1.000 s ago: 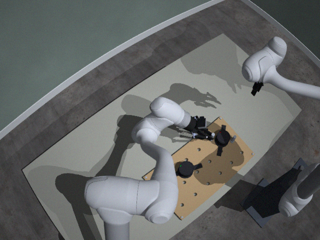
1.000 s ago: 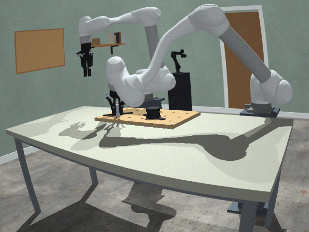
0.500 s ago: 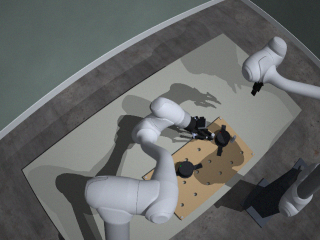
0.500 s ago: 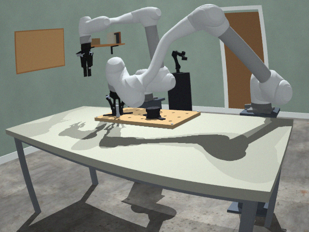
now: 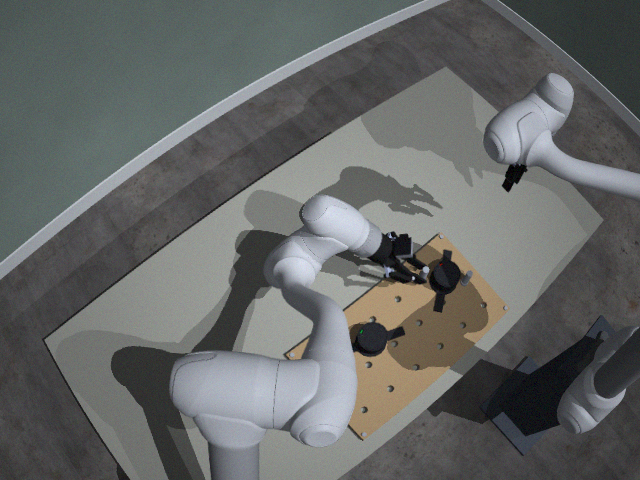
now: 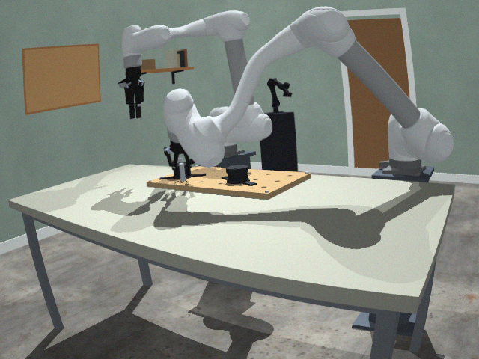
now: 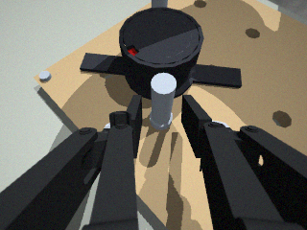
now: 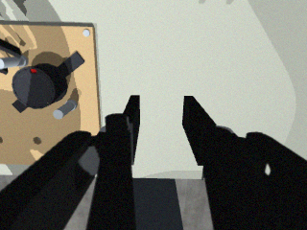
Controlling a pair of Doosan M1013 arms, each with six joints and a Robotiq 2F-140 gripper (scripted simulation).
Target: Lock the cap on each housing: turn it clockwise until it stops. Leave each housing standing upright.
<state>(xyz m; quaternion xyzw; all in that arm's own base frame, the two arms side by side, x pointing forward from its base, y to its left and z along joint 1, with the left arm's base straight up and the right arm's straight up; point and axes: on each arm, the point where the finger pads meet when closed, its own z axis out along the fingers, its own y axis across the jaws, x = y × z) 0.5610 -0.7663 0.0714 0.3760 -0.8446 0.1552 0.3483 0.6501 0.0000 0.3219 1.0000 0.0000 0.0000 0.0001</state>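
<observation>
Beside the red-marked housing, the left pincer (image 5: 419, 270) (image 7: 161, 108) was held released around a grey peg (image 5: 424, 271) (image 7: 163, 96); the green-marked housing (image 5: 371, 338) (image 6: 236, 174) was seated upright near it, contents hidden.

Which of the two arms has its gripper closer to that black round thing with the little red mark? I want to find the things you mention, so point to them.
The left one. Its gripper (image 5: 419, 274) (image 7: 161, 107) is right beside the red-marked cap (image 5: 444, 276) (image 7: 160, 35), open around a grey peg (image 5: 424, 271) (image 7: 162, 98). The right gripper (image 5: 508, 187) (image 6: 135, 117) (image 8: 161, 110) hangs high above the table, beyond the board's edge.
</observation>
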